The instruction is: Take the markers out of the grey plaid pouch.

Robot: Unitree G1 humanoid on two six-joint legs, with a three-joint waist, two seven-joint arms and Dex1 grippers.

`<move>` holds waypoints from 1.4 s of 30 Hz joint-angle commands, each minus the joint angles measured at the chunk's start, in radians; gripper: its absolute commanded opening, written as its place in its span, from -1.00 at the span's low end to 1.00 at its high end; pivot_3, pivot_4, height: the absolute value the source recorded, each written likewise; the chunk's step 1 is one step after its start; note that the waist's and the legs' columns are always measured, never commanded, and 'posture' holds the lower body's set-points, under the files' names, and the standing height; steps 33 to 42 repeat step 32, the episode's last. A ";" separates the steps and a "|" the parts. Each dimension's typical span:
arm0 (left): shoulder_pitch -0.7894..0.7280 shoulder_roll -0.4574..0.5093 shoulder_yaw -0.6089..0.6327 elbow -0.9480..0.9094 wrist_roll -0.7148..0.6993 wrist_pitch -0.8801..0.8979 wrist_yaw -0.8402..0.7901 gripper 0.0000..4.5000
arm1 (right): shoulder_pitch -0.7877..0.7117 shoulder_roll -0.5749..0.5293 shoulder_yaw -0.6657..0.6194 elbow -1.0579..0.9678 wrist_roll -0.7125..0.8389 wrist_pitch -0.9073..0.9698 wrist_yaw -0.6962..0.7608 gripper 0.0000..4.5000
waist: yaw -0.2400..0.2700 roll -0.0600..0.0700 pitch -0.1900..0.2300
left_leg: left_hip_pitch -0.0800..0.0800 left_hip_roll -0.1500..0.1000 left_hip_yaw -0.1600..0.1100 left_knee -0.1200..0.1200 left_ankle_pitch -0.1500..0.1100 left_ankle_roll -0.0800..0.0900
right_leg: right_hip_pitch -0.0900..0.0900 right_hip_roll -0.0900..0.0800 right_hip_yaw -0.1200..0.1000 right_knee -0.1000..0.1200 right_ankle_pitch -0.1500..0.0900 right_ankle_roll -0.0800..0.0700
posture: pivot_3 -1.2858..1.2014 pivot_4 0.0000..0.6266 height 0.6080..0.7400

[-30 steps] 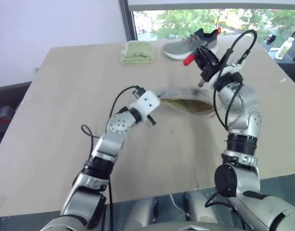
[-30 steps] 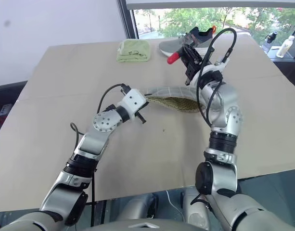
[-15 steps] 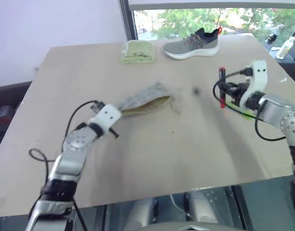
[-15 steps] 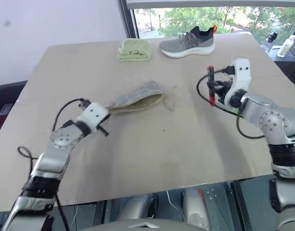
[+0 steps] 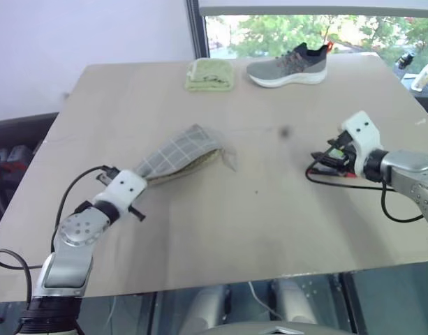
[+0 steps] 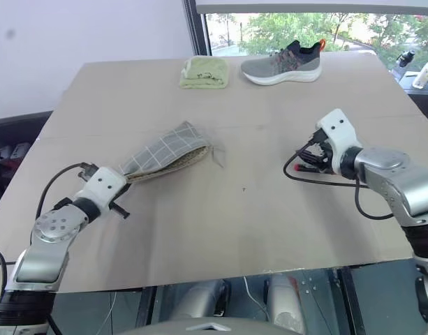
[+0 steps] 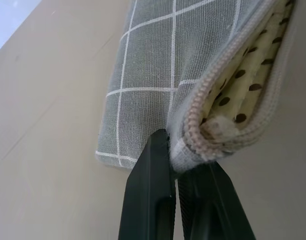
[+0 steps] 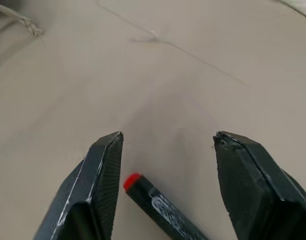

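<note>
Left gripper: closed on the pouch's zip-end corner.
Pouch: grey plaid, gripped end held up off the table, far end resting on it, left of centre; dotted cream lining visible at the open zip.
Right gripper: fingers spread; nothing held.
Marker: black, red cap, between the spread fingers; white print unreadable.
Cloth: far edge.
Shoe: far edge; no brand legible.

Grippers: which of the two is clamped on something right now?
The left gripper, pinching the grey plaid pouch at its zipper corner. The right gripper stands open, a red-capped marker lying loose between its fingers.
</note>
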 commanded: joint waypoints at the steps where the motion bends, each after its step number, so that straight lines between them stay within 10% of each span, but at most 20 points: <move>1: 0.026 0.021 0.042 -0.045 0.001 0.005 0.006 -0.92 | 0.000 0.023 -0.090 -0.061 0.022 -0.024 0.036 0.34 | 0.000 0.000 0.000 | 0.000 0.000 0.000 0.000 0.000 0.000 | 0.000 0.000 0.000 0.000 0.000 0.000 | 0.03 -0.52 1.00; 3: 0.048 0.030 0.056 -0.049 0.002 -0.004 0.004 -0.92 | 0.055 0.047 -0.126 -0.103 0.067 -0.016 0.076 0.34 | 0.000 0.000 0.000 | 0.000 0.000 0.000 -0.001 0.000 0.000 | 0.000 0.000 0.000 -0.001 0.000 0.000 | 0.03 -0.52 1.00; 8: 0.108 0.015 0.105 -0.089 -0.054 -0.051 -0.018 0.05 | 0.308 0.039 -0.168 -0.187 0.095 -0.070 0.236 0.37 | 0.010 -0.002 -0.001 | 0.000 0.000 -0.003 -0.002 0.000 0.000 | 0.001 0.000 -0.001 -0.004 0.000 0.000 | 0.03 -0.52 1.00; 19: 0.521 -0.082 0.162 -0.478 -0.424 0.169 -0.208 0.05 | 0.623 0.058 -0.252 -0.047 -0.048 -0.390 0.440 0.37 | 0.010 -0.001 0.000 | 0.017 0.003 0.001 -0.004 -0.005 0.007 | 0.019 0.001 0.000 -0.008 0.000 -0.001 | 0.03 -0.52 1.00; 42: 0.501 -0.126 0.069 -0.542 -0.479 0.198 -0.185 0.05 | 0.603 0.072 -0.241 0.050 -0.077 -0.501 0.583 0.37 | 0.023 0.001 0.001 | 0.019 0.004 -0.001 -0.002 -0.005 0.007 | 0.024 0.002 -0.003 -0.010 0.000 -0.001 | 0.03 -0.52 1.00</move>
